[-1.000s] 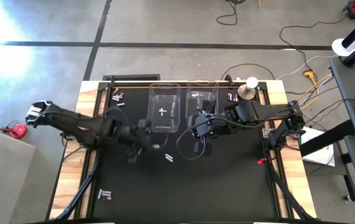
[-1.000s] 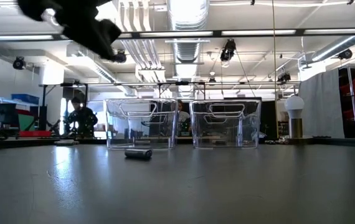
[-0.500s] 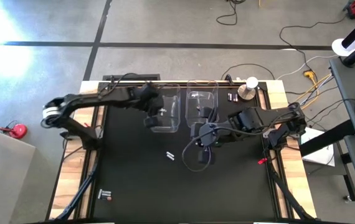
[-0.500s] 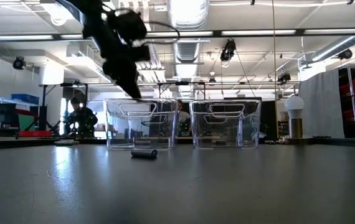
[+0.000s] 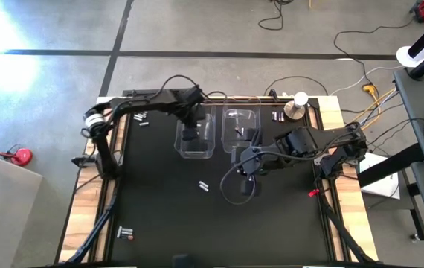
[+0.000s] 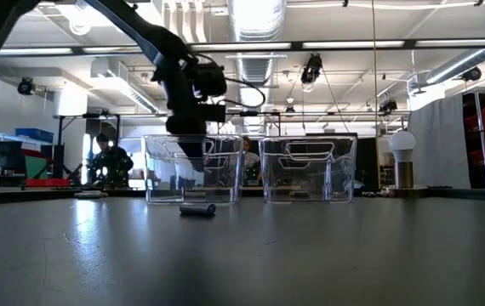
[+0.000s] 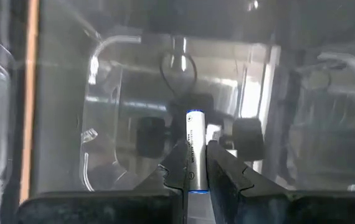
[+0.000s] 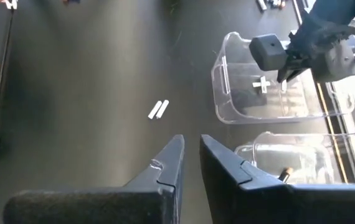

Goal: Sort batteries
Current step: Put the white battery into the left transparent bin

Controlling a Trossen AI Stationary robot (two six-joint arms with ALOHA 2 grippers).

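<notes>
The left gripper (image 7: 195,163) hangs over the left clear bin (image 5: 196,134), fingers pinched on a white battery (image 7: 195,149); its lower end is visible between them, its long axis running along the fingers. The right gripper (image 8: 190,151), nearly closed and seemingly empty, hovers near two white batteries (image 8: 158,109) lying side by side.

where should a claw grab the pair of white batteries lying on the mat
Take one of the white batteries across its middle, coming straight down. They lie flat, side by side and touching, so fingers should straddle a single cylinder across its length, likely nudging the pair apart first. The right claw, nearly shut and empty, hovers nearest.
</notes>
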